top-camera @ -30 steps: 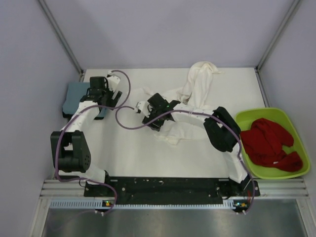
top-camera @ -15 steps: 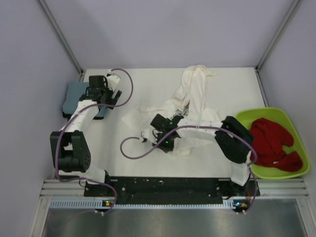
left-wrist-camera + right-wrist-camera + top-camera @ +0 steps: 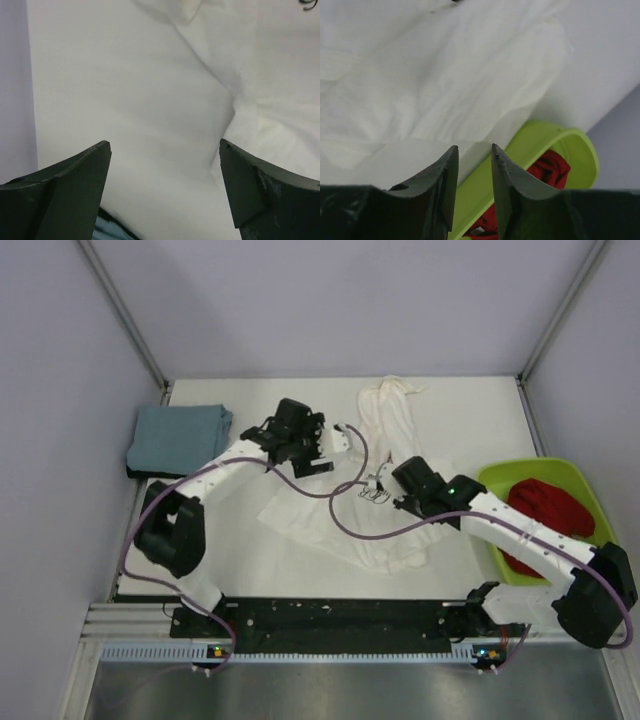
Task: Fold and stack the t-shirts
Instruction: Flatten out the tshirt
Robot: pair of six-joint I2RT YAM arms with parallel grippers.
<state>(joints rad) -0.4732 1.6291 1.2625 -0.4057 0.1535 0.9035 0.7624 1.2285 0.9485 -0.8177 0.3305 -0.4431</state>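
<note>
The left gripper is spread wide over the large white cloth t-shirt and holds nothing. The right gripper has its fingers nearly together, w/ only a thin gap btw. them and nothing pinched. It hangs over the shirt's right part, near the lime-green plastic bin w/ a red cloth inside. The folded blue-grey t-shirt lies at the table's far left.

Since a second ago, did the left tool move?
Yes. The left tool swung right, away from the folded blue-grey shirt that stayed put, toward the white shirt.
</note>
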